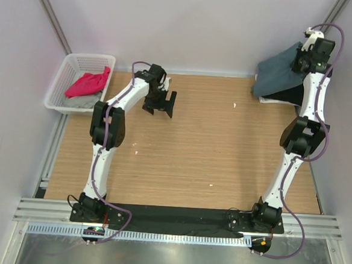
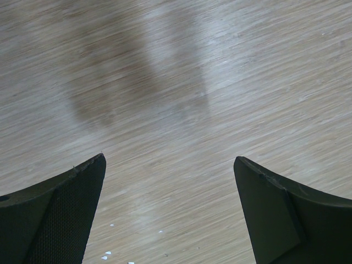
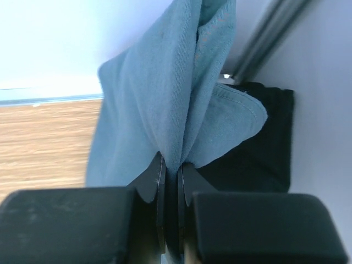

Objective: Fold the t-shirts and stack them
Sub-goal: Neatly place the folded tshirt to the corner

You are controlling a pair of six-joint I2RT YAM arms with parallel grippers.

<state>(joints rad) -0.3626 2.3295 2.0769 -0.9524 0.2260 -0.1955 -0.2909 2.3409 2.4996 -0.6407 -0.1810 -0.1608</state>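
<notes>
**Right fingers are pinching the blue-grey shirt in the corner**

The right arm [image 1: 299, 137] is reaching up into the upper right corner of the top view. The right fingers [image 3: 165, 173] are pressing together and pinching a fold of the blue-grey shirt [image 3: 154, 104]. In the right wrist view the cloth is coming out from between the two fingers and filling the middle of the frame. In the top view the shirt is hanging from the fingers and spreading down and to the left, toward the table [image 1: 211, 146].

The black shirt [image 3: 258, 159] is lying under the blue-grey one, right beside the wall in the same corner. The blue-grey cloth is covering a big part of it, so only its near edge is showing in the top view.

The left arm [image 1: 107, 127] is bending over the upper left part of the table. The left fingers [image 1: 160, 105] are spreading wide apart and are holding nothing. In the left wrist view only bare wood is showing between them, with a few tiny white specks [image 2: 107, 254] at the bottom of the frame.

A white basket [image 1: 65, 70] is sitting at the upper left of the top view, at the far left corner of the table. The pink shirt [image 1: 87, 83] is lying crumpled inside it. The light grey shirt [image 1: 84, 102] is lying under the pink one in the same basket.
</notes>
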